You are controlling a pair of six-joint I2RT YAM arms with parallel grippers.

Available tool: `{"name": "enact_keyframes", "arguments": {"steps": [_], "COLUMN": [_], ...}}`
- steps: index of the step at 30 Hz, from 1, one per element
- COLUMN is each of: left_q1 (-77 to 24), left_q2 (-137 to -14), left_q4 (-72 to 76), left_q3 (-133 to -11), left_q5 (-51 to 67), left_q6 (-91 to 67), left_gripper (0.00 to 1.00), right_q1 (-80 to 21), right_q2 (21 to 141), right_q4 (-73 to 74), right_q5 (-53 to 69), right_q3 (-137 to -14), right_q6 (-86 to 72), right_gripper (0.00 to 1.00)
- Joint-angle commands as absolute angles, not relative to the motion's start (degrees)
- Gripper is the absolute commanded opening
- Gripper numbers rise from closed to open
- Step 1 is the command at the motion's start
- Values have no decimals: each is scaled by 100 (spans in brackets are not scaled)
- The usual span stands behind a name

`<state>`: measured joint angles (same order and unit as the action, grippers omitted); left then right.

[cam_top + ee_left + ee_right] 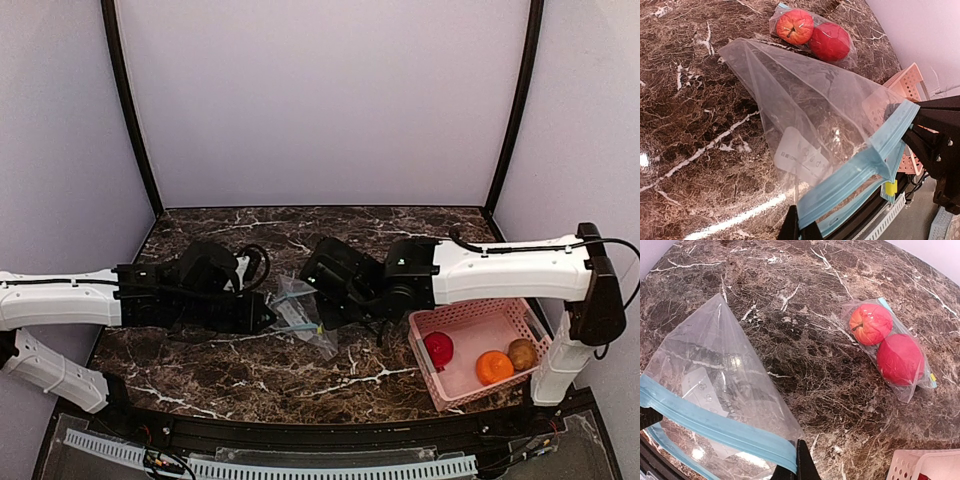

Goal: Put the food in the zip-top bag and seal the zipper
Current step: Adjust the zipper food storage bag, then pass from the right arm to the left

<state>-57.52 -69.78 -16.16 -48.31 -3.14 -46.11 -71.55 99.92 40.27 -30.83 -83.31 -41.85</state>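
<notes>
A robotics lab's test booth: the left arm (60,300) and right arm (510,268) stand bolted at the near edge of a marble-patterned desk (250,375), boxed in by plain pale panels (320,100), black corner poles (128,110) and a slotted cable duct (300,467).

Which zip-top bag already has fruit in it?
The far bag lying flat on the marble, two reddish fruits inside; the held bag holds no fruit.

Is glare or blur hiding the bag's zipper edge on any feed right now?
Left wrist: sharp; a glare streak on the marble table sits near the clear bag, blue zipper strip plain. Right wrist: sharp, lens-bowed edges, strip plain. Top external: evenly lit, bag small but its blue strip shows against dark marble.
</notes>
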Motion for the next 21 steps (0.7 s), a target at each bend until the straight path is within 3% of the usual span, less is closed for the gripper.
{"name": "enact_keyframes", "arguments": {"steps": [1, 9, 15, 21], "left_q1": [-5788, -5785, -5783, -5788], "left_q2": [-6947, -6172, -6058, -6496], "left_q4": [-1738, -1007, -1549, -2116], "left_q3": [-4771, -4761, -5241, -5894], "left_q5": [-326, -18, -17, -20], "left_q6": [-4273, -3442, -2476, -1938], "left_gripper": [3, 62, 81, 89], "right_q1": [-7119, -7145, -7154, -7205], "right_q2": [9795, 9453, 9497, 9739], "right_q4": [4148, 4224, 4359, 4503], "right_q5": [-2932, -2051, -1749, -1696], "right_q3": [-8436, -8180, -8248, -8549], "right_q6": [-3167, -2299, -2117, -2035], "right_gripper": [0, 0, 0, 0]}}
